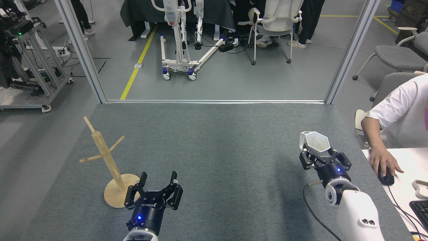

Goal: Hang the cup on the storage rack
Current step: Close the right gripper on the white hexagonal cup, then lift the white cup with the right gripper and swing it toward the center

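Head view: white cup held by the right gripper, rack waiting far to the left

The right gripper (320, 156) is at about 4 o'clock of the picture, over the grey carpeted table (214, 140). Its dark fingers are closed around the lower body of the cup (315, 144). The cup is white and faceted, with a hexagonal rim, and its opening faces up and a little toward the camera. The angular handle is on the cup's left side, at about 10 o'clock from the rim. The base of the cup is clear of the carpet.

The left gripper (157, 179) is at about 7 o'clock of the picture. Its two fingers are spread wide apart and hold nothing. It points away from the camera, and a blue light shines on its body.

The storage rack (106, 160) stands just beside the left gripper, at about 10 o'clock from it. Its round base lies flat on the carpet and its post is upright, with thin pegs pointing outward. No peg carries anything. The rack and the cup are well apart, on opposite sides of the table.

At 3 o'clock, past the table edge, a person's hand (384, 160) rests on a dark mouse (387, 177) on a white desk (408, 187)
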`<control>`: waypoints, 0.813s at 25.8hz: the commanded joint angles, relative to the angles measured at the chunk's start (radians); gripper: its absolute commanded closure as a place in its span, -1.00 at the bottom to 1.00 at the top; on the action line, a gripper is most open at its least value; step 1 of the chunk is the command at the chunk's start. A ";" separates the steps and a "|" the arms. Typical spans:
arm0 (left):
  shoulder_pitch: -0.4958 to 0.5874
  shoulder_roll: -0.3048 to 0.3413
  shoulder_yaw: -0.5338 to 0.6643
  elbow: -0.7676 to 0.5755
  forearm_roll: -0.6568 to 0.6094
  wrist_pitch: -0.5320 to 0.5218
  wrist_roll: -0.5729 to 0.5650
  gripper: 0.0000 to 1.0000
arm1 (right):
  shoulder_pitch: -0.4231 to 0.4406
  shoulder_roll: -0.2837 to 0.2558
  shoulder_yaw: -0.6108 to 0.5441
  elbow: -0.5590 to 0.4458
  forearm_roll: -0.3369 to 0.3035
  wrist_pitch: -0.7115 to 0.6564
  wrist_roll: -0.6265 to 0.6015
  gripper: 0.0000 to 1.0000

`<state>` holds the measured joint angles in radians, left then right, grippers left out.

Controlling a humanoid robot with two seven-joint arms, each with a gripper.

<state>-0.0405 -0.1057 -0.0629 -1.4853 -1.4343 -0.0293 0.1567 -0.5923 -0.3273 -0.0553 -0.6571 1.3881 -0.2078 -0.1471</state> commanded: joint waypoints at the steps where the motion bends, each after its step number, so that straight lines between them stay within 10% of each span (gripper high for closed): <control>1: -0.001 0.001 0.000 -0.001 0.000 0.000 0.000 -0.98 | -0.067 -0.010 0.002 0.002 0.002 0.001 0.009 0.93; 21: 0.001 0.004 -0.008 -0.053 -0.008 -0.063 0.000 -0.98 | -0.365 0.074 0.011 -0.047 0.002 0.090 0.296 0.93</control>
<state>-0.0399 -0.1008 -0.0655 -1.5156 -1.4377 -0.0816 0.1536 -0.9280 -0.2809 -0.0455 -0.6854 1.3912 -0.1541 0.1178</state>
